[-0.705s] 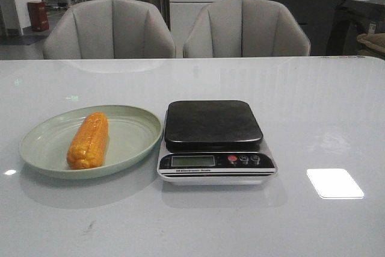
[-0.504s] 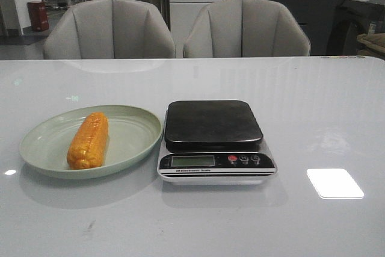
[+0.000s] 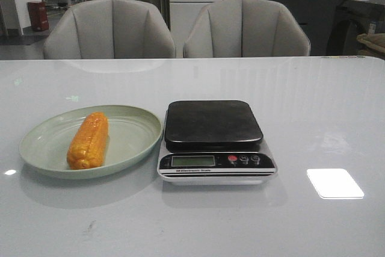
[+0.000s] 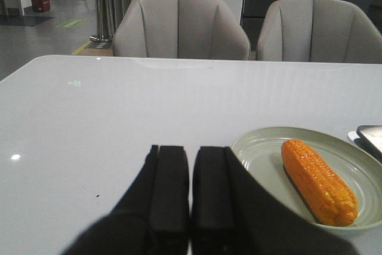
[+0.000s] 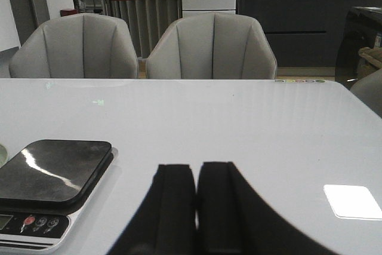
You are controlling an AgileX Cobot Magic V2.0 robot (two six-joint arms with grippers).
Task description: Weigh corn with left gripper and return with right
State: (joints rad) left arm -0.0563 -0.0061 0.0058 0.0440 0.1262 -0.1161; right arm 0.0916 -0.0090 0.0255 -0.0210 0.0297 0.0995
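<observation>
The orange-yellow corn (image 3: 88, 140) lies lengthwise on a pale green plate (image 3: 137, 126) at the left of the white table. It also shows in the left wrist view (image 4: 317, 180) on the plate (image 4: 256, 147). A kitchen scale (image 3: 215, 141) with a black platform stands right of the plate; it shows in the right wrist view (image 5: 51, 192). Neither arm shows in the front view. My left gripper (image 4: 191, 148) is shut and empty, over the table short of the plate's near-left rim. My right gripper (image 5: 196, 166) is shut and empty, over the table right of the scale.
Two grey chairs (image 3: 109, 29) (image 3: 246, 27) stand behind the table's far edge. A bright light reflection (image 3: 334, 183) lies on the tabletop right of the scale. Bare tabletop (image 3: 313, 112) surrounds plate and scale.
</observation>
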